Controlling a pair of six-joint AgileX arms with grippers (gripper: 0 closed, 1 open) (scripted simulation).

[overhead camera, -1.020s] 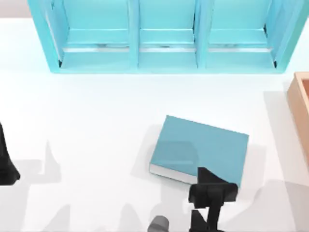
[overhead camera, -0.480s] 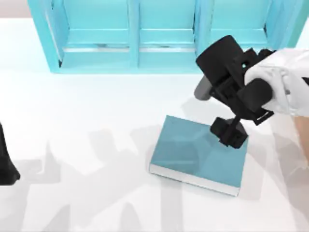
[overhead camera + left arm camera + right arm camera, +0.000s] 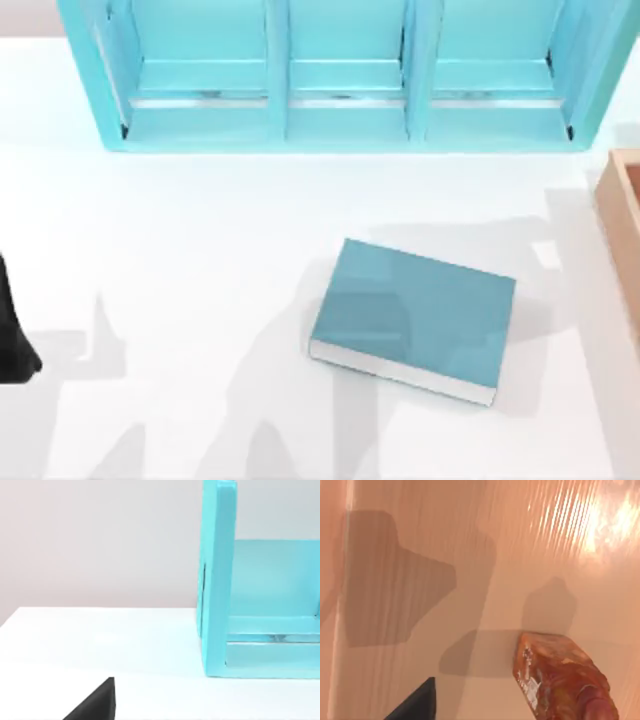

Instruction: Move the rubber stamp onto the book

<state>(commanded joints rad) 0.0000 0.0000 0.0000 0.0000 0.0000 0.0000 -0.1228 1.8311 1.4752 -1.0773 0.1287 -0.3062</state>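
Black and wedge-shaped, one fingertip (image 3: 415, 702) of the right gripper juts into the right wrist view, cut off at the frame edge; its partner is out of sight, so I cannot tell how wide the jaws stand or whether they hold anything. Just beyond it at about three o'clock lies the rubber stamp (image 3: 560, 677), reddish-brown and glossy, its far end cropped, resting on a smooth tan-orange surface (image 3: 470, 555) streaked with glare and shadow.

From above, the book (image 3: 412, 318) lies flat on the white table (image 3: 180, 260), right of centre, teal cover bare, white page edges facing six o'clock. At twelve o'clock stands the teal shelf unit (image 3: 280, 120), its top cropped. A tan box edge (image 3: 622, 225) shows at three o'clock, mostly out of frame.

At nine o'clock a dark sliver of the left arm (image 3: 12, 340) sits parked; its wrist view shows one black fingertip (image 3: 95, 705), spread unreadable.
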